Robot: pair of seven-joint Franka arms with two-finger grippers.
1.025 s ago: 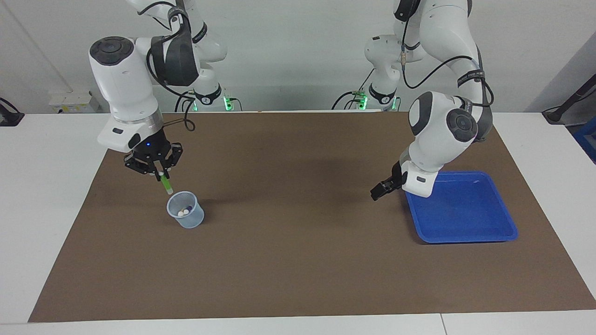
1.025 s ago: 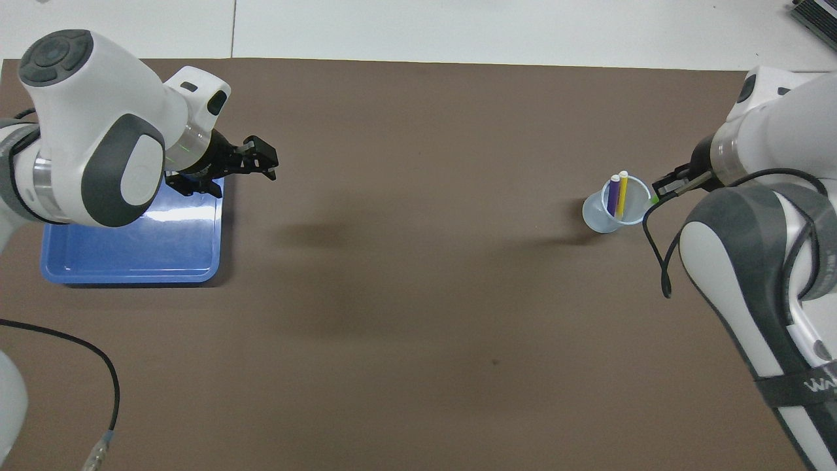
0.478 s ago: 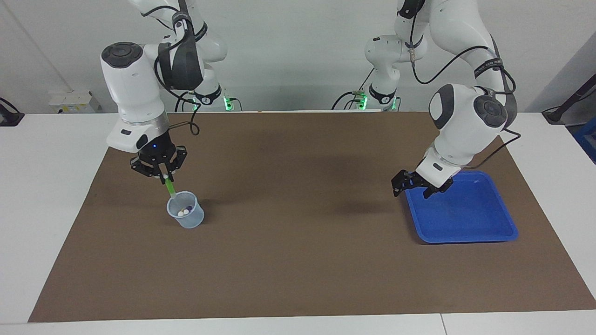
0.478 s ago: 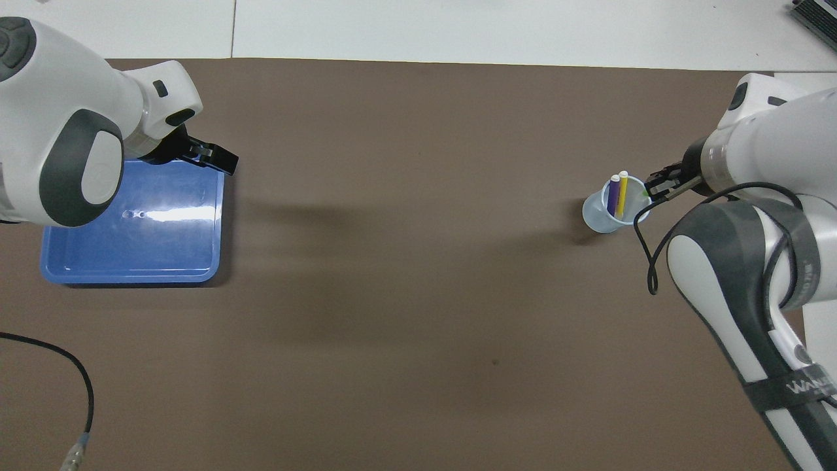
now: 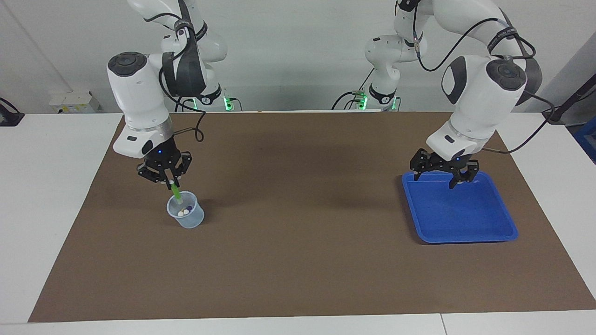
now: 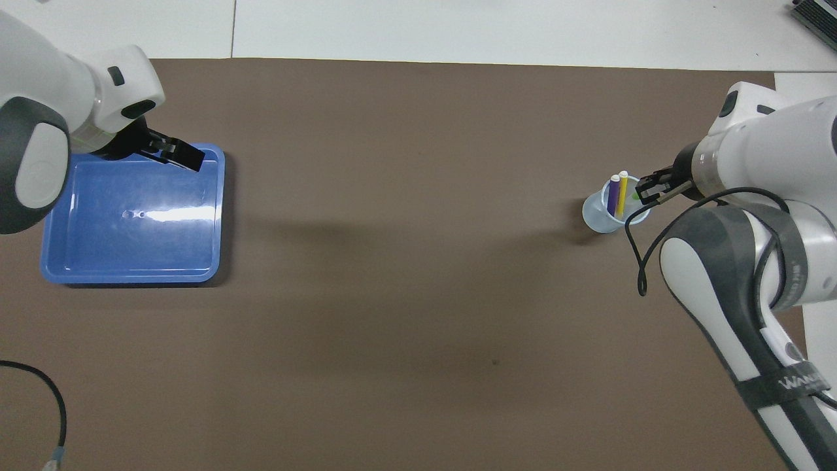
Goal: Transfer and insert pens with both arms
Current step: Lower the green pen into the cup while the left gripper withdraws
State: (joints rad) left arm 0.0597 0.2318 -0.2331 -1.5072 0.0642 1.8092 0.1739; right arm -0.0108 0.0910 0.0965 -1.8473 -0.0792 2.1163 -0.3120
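The right gripper [image 5: 170, 178], fingers clamped on the green pen [image 5: 176, 192], should lower it straight into the cup [image 5: 186, 217] at the rim's 11 o'clock, clear of the purple pen [image 6: 613, 197] and yellow pen [image 6: 621, 193]; the left gripper [image 5: 442, 174] is drawing back, fingers spread, over the tray [image 5: 465, 223].

We swung our left gripper [image 5: 440, 179], fingers spread, from the mat beside the blue tray [image 5: 484, 232] up over the tray's edge nearest the robots, turning it to point downward. We moved our right gripper [image 5: 170, 179], clamped on the green pen [image 5: 176, 192], toward the clear cup [image 5: 186, 218] and lowered it, so the pen's lower tip dipped inside the cup's rim.
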